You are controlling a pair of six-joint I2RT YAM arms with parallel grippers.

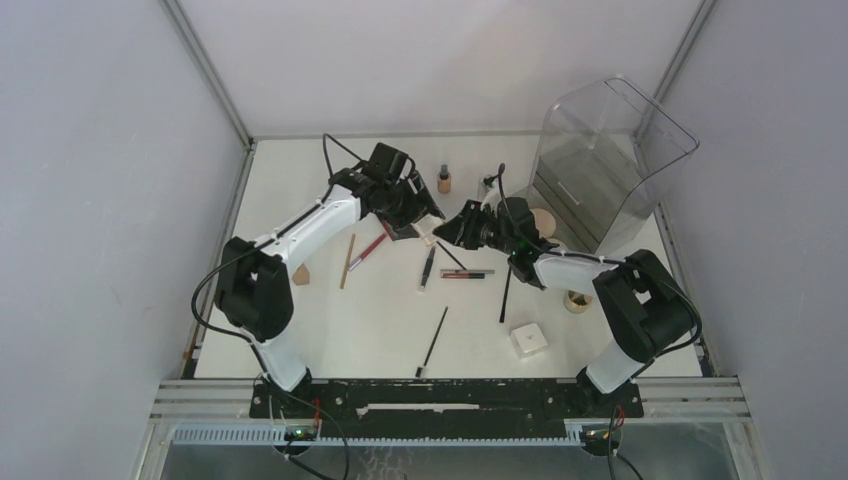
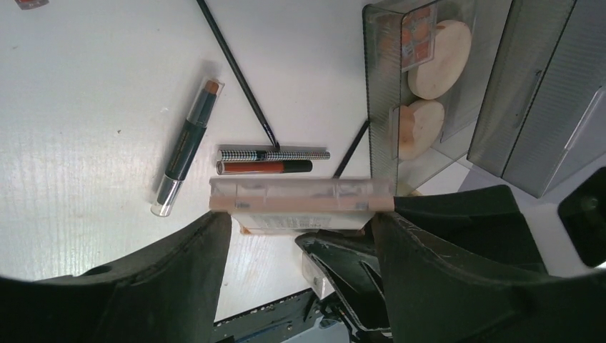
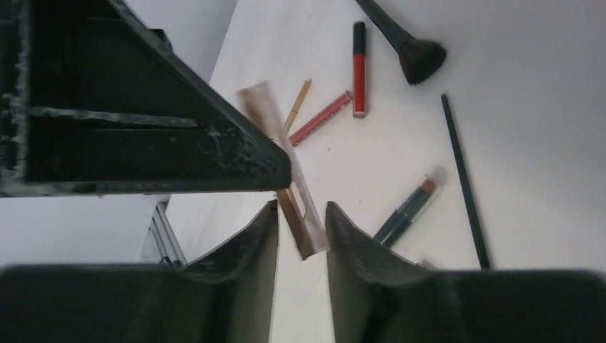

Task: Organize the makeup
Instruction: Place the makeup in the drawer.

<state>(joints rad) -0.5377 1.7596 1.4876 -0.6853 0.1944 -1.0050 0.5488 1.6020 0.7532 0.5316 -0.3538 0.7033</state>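
My left gripper (image 1: pixel 412 218) (image 2: pixel 300 218) is shut on a square tan compact (image 2: pixel 300 194) with a clear lid and holds it by its two ends above the table. My right gripper (image 1: pixel 452 230) (image 3: pixel 301 218) faces it from the right. Its two fingers straddle the lower edge of the compact (image 3: pixel 304 214), with a little gap showing. Below lie a dark stick with a tan tip (image 2: pixel 184 146), a houndstooth tube (image 2: pixel 275 154), a red lip gloss (image 2: pixel 264 167) and a thin black brush (image 2: pixel 239 78).
The big clear bin (image 1: pixel 610 165) stands at the back right, with round tan puffs (image 2: pixel 437 57) in a clear compartment. A white box (image 1: pixel 528 340), a black pencil (image 1: pixel 432 342), a puff (image 1: pixel 577 300), a tan bottle (image 1: pixel 444 180) and a red stick (image 1: pixel 368 250) lie around.
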